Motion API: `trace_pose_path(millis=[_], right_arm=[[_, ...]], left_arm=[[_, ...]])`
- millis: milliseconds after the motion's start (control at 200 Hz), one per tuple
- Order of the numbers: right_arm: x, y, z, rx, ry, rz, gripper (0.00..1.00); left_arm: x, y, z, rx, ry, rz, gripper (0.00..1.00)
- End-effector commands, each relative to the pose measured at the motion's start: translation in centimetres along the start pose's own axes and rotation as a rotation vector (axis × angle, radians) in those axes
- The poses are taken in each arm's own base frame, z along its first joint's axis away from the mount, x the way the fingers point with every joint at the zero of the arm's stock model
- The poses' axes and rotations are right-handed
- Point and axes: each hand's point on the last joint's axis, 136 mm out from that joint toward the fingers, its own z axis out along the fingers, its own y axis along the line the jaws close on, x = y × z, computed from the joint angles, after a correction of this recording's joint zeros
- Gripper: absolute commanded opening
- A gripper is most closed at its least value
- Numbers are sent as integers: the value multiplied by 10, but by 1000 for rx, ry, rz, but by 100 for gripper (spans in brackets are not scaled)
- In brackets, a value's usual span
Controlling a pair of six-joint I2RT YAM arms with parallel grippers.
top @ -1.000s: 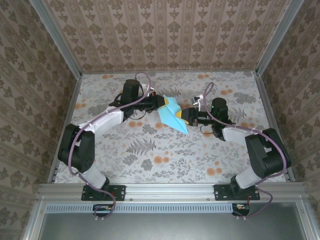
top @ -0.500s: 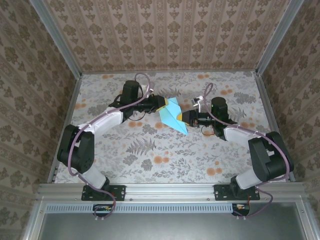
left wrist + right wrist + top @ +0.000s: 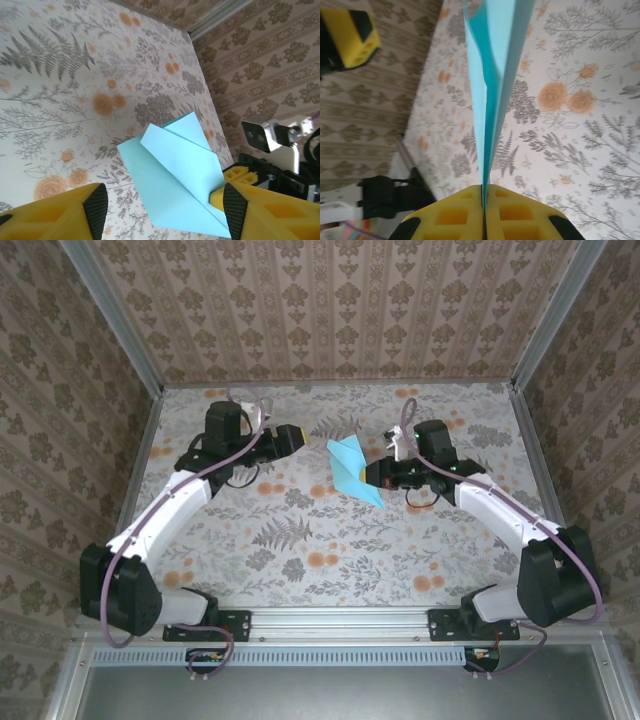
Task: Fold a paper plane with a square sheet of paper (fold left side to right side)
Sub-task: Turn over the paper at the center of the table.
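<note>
I see the sheet of paper point(image 3: 350, 465) as light blue, folded into a pointed wedge with overlapping flaps (creases look crisp). It is held above the tabletop point(image 3: 300, 550), mid-width and toward the far edge. The right pincer point(image 3: 372, 473) is clamped on its right edge. The left pincer point(image 3: 292, 433) stands apart, well clear of the paper's left edge.

The right pincer point(image 3: 483, 192) had its two yellow fingers pressed flat together on the lower edge of the light blue paper point(image 3: 492, 75). The paper rose edge-on, its folded layers parting slightly higher up. Beneath lay the floral counter point(image 3: 580, 125). The left pincer point(image 3: 350, 37) sat upper left, well apart from the paper.
</note>
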Motion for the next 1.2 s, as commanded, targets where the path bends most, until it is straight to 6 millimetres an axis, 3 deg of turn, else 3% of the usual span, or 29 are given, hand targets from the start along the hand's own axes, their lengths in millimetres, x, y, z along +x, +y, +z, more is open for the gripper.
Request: trace_pose_path(millis=[0,200,375,475,745,1015,1200], right_arm=[[14,-24,-15,303,64,-102,7],[6,-40,-33,735,144,-296,6],[-12,-42,-48,1096,208,-511,7],[-20,-42,-45,1254,250,-637,7],[-11,-53,2,1446,445,-898,7],[21,-75,51,1443,601,-972,8],[59,-85,75,1321,731,-923,9]], left_arm=[[-1,22,-16,-113,-53,41,70],[-9,39,-48,-193,-164,35,80],[-8,53,-69,-244,-197,10,83],[-8,56,-78,-262,-217,9,83],[-9,61,-92,-294,-240,0,86],[-8,65,-91,-294,-233,-15,87],[-5,68,-88,-293,-221,-31,88]])
